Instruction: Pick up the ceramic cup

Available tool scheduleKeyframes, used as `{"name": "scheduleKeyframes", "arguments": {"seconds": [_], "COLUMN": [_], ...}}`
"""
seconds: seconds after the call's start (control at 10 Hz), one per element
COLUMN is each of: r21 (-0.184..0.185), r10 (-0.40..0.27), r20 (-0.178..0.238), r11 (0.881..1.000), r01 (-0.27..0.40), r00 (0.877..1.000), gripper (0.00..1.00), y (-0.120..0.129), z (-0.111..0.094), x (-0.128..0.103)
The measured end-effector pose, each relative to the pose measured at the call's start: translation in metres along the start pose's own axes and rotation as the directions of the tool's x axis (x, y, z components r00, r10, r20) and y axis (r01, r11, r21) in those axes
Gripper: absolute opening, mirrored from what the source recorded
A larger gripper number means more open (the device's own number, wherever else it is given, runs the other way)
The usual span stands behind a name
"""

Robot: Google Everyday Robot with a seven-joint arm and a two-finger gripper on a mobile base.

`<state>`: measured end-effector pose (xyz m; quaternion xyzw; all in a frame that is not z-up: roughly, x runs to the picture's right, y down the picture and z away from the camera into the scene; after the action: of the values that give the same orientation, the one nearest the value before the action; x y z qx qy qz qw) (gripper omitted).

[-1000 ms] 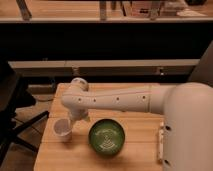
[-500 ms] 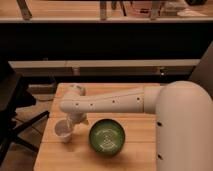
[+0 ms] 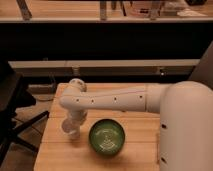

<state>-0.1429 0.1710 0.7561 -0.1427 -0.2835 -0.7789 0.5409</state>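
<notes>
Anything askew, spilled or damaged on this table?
The ceramic cup is tilted; the green bowl sits upright on the wooden table, nothing spilled. The tool is low beside the bowl's left, where the ceramic cup's pale round mouth shows at the tool's lower left.

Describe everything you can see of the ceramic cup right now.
The ceramic cup shows only as a small white glossy shape tilted at the gripper, just left of the dark green bowl in the camera view and apart from it. The gripper is at its upper right side, leaving its mouth in view; whether they touch cannot be told.
</notes>
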Motion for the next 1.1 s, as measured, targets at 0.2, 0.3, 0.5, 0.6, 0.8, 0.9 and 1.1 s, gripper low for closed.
{"name": "scheduleKeyframes", "arguments": {"seconds": [0.2,0.3,0.5,0.6,0.8,0.9,1.1], "r21": [0.002,0.001,-0.003,-0.002,-0.002,-0.003,-0.004], "r10": [-0.004,-0.004,-0.005,-0.008,-0.009,-0.007,-0.007], "r20": [-0.008,-0.011,-0.006,-0.007,-0.010,-0.010,-0.010], "r11": [1.000,1.000,1.000,1.000,1.000,1.000,1.000], "r01": [0.004,0.004,0.005,0.008,0.009,0.007,0.007], "r00": [1.000,1.000,1.000,1.000,1.000,1.000,1.000], "gripper": [0.00,0.00,0.00,0.00,0.00,0.00,0.00], "y": [0.002,0.004,0.009,0.009,0.010,0.011,0.013], "z": [-0.002,-0.012,-0.018,-0.019,-0.022,-0.024,-0.027], "x": [0.003,0.005,0.005,0.006,0.008,0.008,0.007]}}
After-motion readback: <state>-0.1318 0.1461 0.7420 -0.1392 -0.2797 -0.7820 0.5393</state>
